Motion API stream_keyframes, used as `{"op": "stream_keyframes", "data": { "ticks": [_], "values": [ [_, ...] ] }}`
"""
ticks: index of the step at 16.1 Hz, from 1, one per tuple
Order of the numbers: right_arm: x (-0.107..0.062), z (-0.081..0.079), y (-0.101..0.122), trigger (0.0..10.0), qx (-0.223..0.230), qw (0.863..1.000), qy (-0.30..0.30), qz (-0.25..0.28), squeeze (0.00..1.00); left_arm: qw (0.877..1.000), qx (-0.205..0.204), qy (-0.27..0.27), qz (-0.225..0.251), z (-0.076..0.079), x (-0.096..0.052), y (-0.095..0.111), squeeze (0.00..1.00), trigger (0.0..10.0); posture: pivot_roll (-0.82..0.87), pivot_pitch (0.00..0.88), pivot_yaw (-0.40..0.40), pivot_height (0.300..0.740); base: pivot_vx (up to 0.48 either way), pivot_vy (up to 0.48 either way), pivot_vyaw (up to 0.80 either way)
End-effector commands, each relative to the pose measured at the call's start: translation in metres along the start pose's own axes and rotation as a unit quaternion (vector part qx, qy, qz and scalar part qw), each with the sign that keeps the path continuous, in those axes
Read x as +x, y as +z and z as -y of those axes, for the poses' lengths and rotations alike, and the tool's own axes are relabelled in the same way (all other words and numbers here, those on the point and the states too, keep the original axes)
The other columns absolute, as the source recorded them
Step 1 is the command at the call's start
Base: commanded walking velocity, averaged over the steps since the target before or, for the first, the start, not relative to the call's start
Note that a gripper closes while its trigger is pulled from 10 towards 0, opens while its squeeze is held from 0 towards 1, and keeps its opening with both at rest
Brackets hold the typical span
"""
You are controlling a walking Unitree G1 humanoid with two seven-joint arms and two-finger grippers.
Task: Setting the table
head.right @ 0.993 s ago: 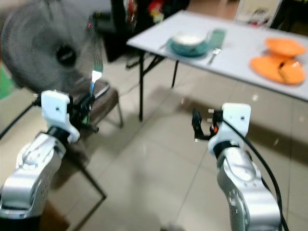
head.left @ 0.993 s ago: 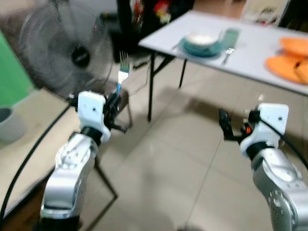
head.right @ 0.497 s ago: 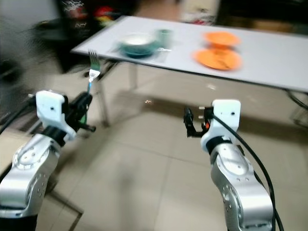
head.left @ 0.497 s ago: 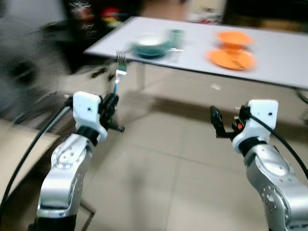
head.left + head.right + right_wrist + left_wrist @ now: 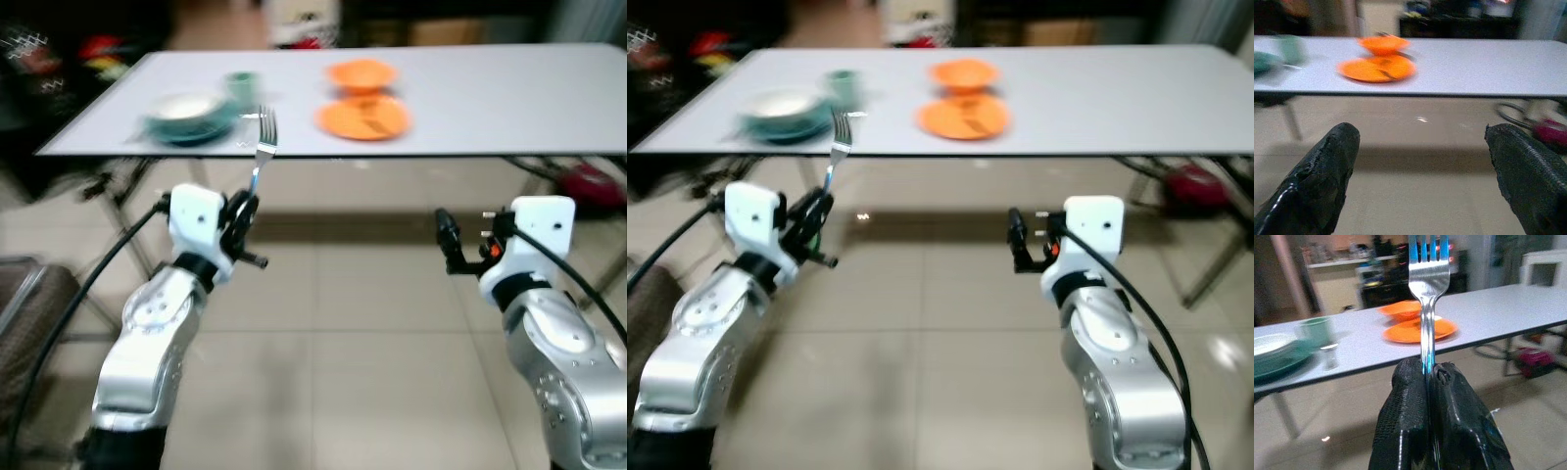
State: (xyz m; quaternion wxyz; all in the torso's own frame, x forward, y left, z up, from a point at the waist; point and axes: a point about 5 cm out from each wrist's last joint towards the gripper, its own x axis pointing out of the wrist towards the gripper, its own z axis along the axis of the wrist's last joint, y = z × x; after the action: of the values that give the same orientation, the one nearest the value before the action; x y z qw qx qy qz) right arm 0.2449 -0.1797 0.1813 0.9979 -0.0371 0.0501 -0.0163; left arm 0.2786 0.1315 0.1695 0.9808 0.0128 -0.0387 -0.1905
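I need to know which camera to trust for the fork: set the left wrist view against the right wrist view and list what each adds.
Left wrist: the fork, tines up, clamped between the left gripper fingers; also the teal plate and green cup.

Right wrist: the right gripper's fingers spread wide, holding nothing.

Both: the white table, the orange plate and orange bowl.

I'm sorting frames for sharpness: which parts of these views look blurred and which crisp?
Left wrist view: fork and gripping fingers crisp, green cup soft. Eye views: teal dishes smeared, orange plate clearer. Right wrist view: gripper fingers crisp, background soft.
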Motion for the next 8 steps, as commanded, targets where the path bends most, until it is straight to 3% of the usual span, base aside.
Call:
{"op": "stream_keyframes", "data": {
  "ticks": [1, 8],
  "values": [
    [0.0005, -0.0041, 0.0066, 10.0, 0.003, 1.0, 0.012, 0.016, 0.0, 1.0, 0.011, 0.002, 0.005, -0.0022, 0.0004, 0.0034, 0.0, 10.0, -0.03, 0.0, 0.071, 0.74, 0.382, 0.0, 0.0],
    [0.0042, -0.0074, 0.0096, 10.0, 0.012, 0.999, 0.035, 0.014, 0.0, 1.0, 0.007, -0.003, 0.012, 0.0021, 0.0059, 0.0046, 0.0, 10.0, -0.03, 0.0, 0.061, 0.74, 0.382, 0.0, 0.0]
  ]
}}
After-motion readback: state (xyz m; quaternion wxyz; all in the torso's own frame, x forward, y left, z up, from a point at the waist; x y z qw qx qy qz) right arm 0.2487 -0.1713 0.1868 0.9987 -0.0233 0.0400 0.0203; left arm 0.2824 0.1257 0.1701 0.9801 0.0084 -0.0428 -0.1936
